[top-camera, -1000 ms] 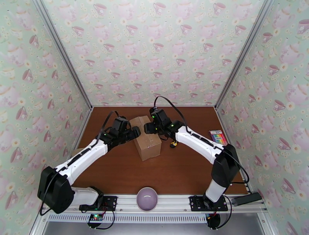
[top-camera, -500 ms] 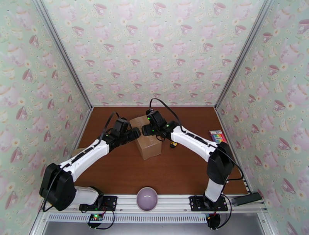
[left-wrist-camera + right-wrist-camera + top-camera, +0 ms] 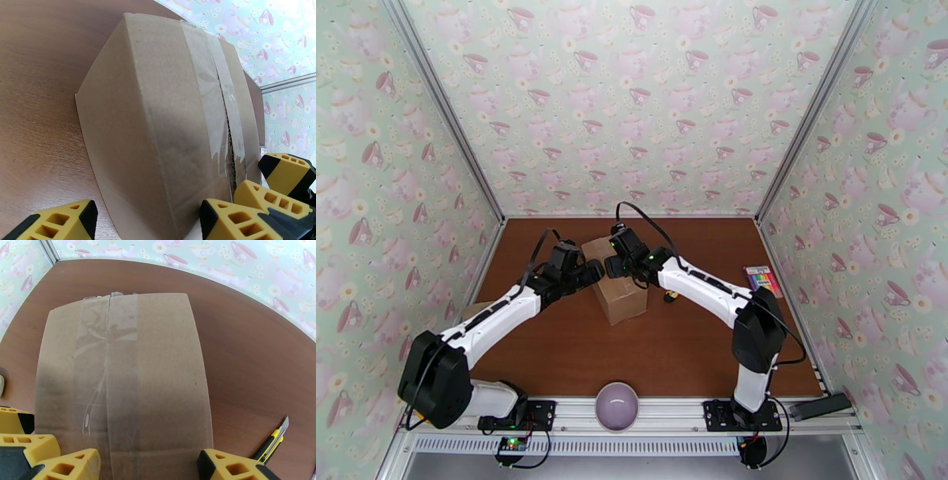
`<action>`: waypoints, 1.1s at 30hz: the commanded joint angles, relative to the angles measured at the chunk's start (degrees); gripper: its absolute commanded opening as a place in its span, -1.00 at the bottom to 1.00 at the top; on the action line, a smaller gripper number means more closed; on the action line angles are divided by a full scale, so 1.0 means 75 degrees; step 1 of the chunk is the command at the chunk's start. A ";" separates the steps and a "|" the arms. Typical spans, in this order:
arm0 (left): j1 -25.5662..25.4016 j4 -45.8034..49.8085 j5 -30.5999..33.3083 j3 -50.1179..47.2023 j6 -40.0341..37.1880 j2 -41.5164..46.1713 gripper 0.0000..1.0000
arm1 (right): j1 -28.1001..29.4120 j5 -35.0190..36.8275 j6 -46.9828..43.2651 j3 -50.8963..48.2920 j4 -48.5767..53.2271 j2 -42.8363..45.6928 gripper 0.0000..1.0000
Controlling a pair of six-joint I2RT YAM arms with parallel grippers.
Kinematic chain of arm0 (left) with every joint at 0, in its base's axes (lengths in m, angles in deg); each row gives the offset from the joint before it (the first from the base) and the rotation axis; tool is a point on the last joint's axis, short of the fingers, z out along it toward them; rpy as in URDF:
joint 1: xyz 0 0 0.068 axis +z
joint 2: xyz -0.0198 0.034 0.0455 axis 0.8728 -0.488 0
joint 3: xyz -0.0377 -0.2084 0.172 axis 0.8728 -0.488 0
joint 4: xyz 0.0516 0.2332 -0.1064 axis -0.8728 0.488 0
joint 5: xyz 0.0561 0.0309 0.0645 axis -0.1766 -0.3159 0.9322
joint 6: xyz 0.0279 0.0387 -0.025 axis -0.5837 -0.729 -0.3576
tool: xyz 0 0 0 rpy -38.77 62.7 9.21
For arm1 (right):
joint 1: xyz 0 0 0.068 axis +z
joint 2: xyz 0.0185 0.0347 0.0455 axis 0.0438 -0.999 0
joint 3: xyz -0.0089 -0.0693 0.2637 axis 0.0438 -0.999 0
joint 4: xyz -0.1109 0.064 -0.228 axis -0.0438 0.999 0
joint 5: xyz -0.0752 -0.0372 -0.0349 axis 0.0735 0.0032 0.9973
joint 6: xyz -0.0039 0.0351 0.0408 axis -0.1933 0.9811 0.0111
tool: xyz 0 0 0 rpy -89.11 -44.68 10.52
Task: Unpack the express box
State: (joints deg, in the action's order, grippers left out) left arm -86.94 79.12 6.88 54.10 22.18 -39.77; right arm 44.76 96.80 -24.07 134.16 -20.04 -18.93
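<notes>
The express box (image 3: 618, 290) is a brown carton with a taped top seam, lying mid-table; the tape looks slit along the seam (image 3: 231, 130). My left gripper (image 3: 592, 272) is open at its left far corner, and in the left wrist view the left gripper (image 3: 148, 211) has one yellow finger toward the side face and one over the top. My right gripper (image 3: 610, 266) hovers open just above the box's far end. In the right wrist view, the box top (image 3: 130, 370) lies under the right gripper (image 3: 148, 459). Neither gripper holds anything.
A yellow utility knife (image 3: 671, 296) lies just right of the box, also seen with its blade out as the knife (image 3: 272, 441). A colourful pack (image 3: 762, 280) sits by the right wall. A purple bowl (image 3: 617, 405) rests at the front rail. A small tan piece (image 3: 474, 309) lies at the left wall.
The right gripper has shifted a little left over the box's far end. The left gripper's jaws have narrowed slightly; the box has not moved.
</notes>
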 commanded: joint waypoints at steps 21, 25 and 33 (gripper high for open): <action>0.0194 0.1061 0.0328 -0.0556 0.0070 -0.0619 0.45 | 0.0342 0.1971 -0.0118 0.0617 0.1373 -0.0838 0.39; 0.0250 0.1120 0.0343 -0.0603 0.0119 -0.0672 0.44 | 0.0320 0.2137 -0.0065 0.0656 0.1348 -0.0597 0.39; 0.0298 0.1187 0.0306 -0.0639 0.0152 -0.0757 0.43 | 0.0218 0.2364 -0.0014 0.0738 0.1380 -0.0238 0.38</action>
State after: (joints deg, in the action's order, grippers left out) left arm -85.98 75.86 5.92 53.25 23.69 -41.32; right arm 47.36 110.77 -24.87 139.49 -14.88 -23.34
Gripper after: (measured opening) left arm 0.718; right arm 0.693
